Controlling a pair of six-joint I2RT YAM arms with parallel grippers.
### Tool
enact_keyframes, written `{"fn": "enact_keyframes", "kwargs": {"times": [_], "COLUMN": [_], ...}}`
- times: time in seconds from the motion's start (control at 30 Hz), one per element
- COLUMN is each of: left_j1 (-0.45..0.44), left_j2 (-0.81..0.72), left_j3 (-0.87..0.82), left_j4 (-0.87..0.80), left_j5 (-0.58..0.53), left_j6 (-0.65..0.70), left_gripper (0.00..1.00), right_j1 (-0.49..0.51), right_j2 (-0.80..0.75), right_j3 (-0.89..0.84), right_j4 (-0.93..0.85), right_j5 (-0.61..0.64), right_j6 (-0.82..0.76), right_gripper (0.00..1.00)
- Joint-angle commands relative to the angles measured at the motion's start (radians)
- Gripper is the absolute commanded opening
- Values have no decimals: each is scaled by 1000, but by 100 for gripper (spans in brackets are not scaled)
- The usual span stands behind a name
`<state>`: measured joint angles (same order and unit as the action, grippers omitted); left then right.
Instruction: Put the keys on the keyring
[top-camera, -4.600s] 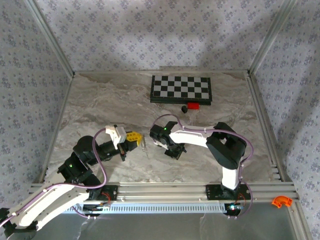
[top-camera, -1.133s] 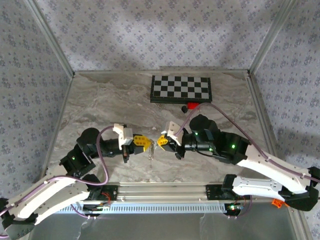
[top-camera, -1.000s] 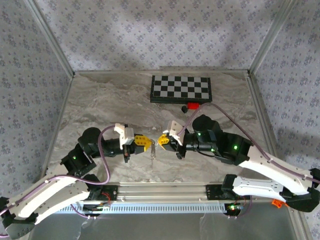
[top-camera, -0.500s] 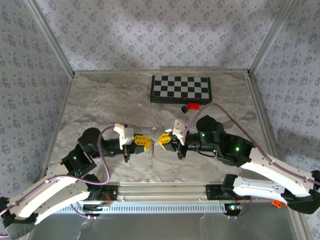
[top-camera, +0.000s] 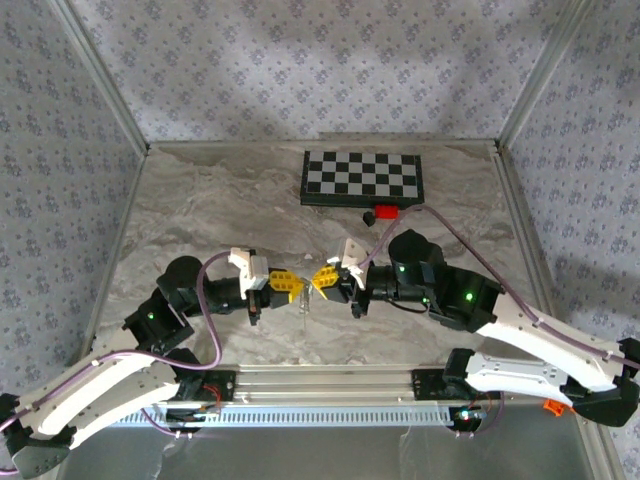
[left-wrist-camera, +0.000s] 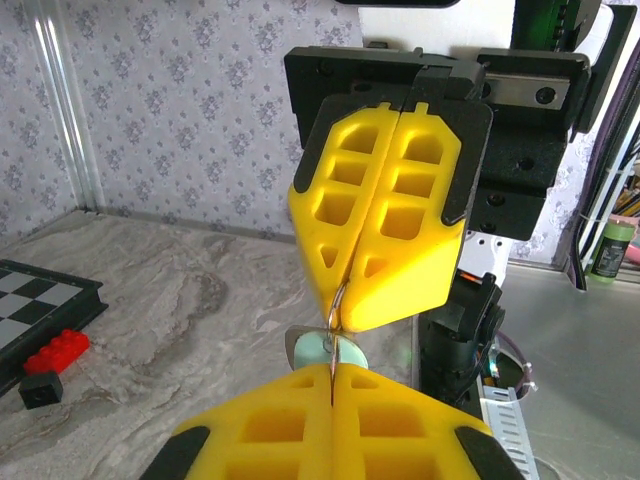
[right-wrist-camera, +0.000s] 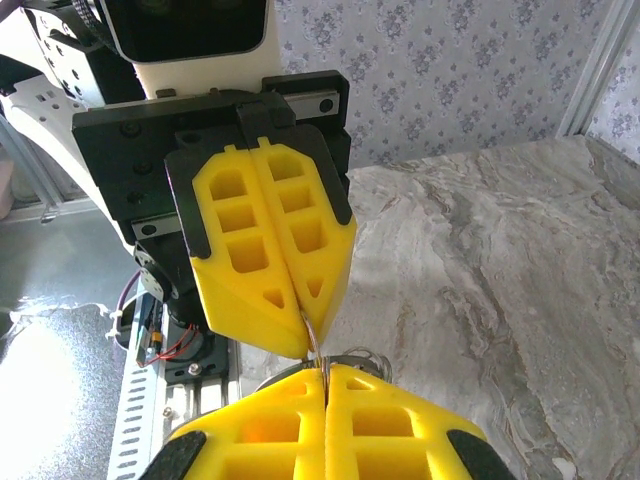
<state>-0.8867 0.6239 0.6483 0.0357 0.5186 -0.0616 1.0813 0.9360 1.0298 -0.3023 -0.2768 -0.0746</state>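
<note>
Count, left to right: one left gripper (top-camera: 296, 288), one keyring (left-wrist-camera: 336, 312), at least two keys, one right gripper (top-camera: 317, 283), one checkerboard (top-camera: 362, 178), one black block (top-camera: 368, 217), one red block (top-camera: 387, 211), one orange curved piece (top-camera: 563, 403).

Both blocks sit just off the checkerboard's near edge, right of its middle, black to the left of red. The orange piece lies well away from the checkerboard, beyond its near right corner.

Change against the earliest top view: the right arm was folded then, with its gripper apart from the left one. It now reaches leftward, and the two grippers meet tip to tip. The meeting point is about in line with the checkerboard's left edge, well toward the arm bases. The left gripper has shifted slightly right. Over the last half second there is almost no change.

Fingers:
- Left: pressed flat together with no gap, the keyring's thin wire coming out of the seam at the tips.
- Right: likewise pressed together, pinching the same wire from the opposite side.

Keys: the pale mint head hangs just under the wire, between the two sets of fingertips. Whether it is threaded on the keyring I cannot tell.
</note>
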Motion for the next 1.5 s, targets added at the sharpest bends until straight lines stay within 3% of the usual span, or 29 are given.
{"fn": "enact_keyframes", "kwargs": {"times": [0.0,1.47], "left_j1": [-7,-6], "left_j2": [-12,-32], "left_j3": [6,5], "left_j4": [59,56], "left_j5": [-9,-21], "left_j6": [1,-2], "left_gripper": [0,0], "right_j1": [-4,-8], "right_j2": [-1,17], "right_j3": [-6,0], "right_j4": [26,40], "right_j5": [-24,-1], "right_j6": [16,10], "right_gripper": [0,0]}}
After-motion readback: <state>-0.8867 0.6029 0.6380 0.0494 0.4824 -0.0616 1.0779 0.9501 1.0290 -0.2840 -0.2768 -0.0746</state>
